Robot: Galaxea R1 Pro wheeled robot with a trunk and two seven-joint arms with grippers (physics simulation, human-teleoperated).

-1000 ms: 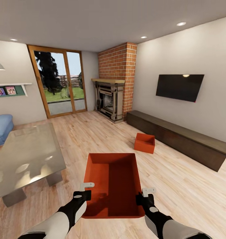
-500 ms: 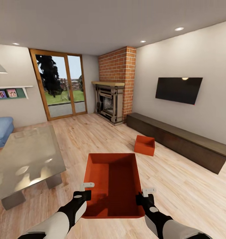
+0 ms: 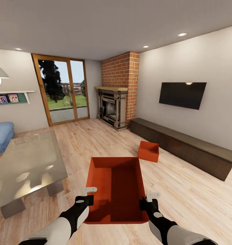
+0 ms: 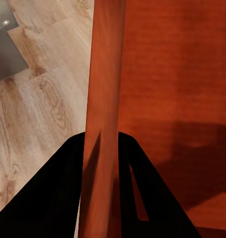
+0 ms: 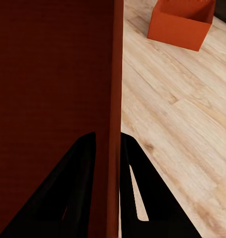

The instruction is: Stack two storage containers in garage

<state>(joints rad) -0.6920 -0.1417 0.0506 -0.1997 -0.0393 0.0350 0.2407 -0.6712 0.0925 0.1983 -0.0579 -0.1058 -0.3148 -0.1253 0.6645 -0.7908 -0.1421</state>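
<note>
**Straightening up with the first bin**

The room has slid down in my view: I am straightening up. My left gripper (image 3: 89, 194) and right gripper (image 3: 150, 200) each clamp a wall of the held container (image 3: 116, 185). The second container (image 3: 148, 151) sits on the wood floor (image 3: 184, 190) at one o'clock.

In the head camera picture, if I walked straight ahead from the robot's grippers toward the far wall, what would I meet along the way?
Large orange-red storage container held between the two grippers → light wood plank floor → red brick fireplace at the far wall.
</note>
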